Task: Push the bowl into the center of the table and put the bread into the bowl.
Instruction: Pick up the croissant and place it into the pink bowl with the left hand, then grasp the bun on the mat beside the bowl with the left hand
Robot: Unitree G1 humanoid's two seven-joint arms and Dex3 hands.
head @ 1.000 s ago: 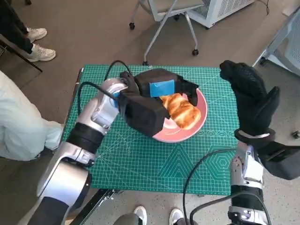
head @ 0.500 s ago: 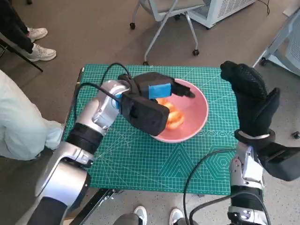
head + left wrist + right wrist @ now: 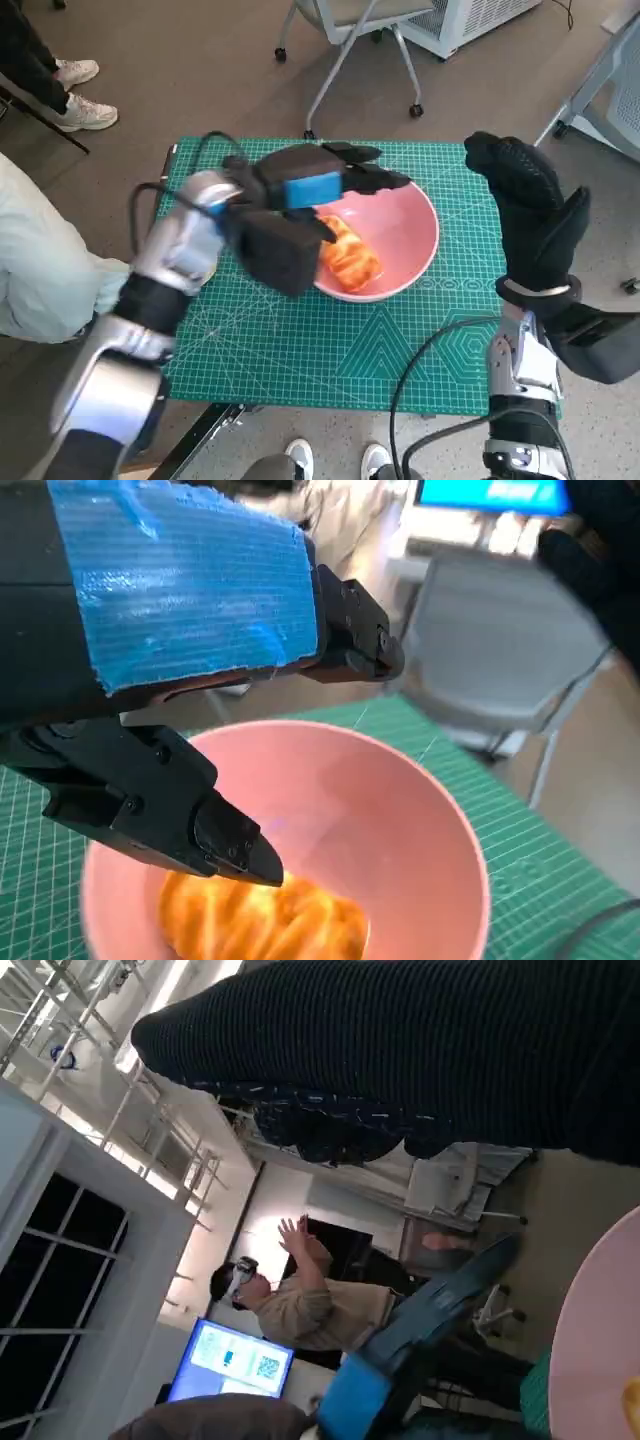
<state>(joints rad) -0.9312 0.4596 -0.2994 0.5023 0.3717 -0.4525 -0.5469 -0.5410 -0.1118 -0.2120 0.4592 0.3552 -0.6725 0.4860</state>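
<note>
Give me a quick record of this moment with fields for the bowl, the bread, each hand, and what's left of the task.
bowl: pink bowl on the green cutting mat, near the table's middle
bread: bread lies inside the bowl
left hand: left hand above the bowl, fingers apart, holding nothing
right hand: right hand raised beside the table's right edge, fingers straight, holding nothing
task left: bread looks placed; nothing obvious remains
</note>
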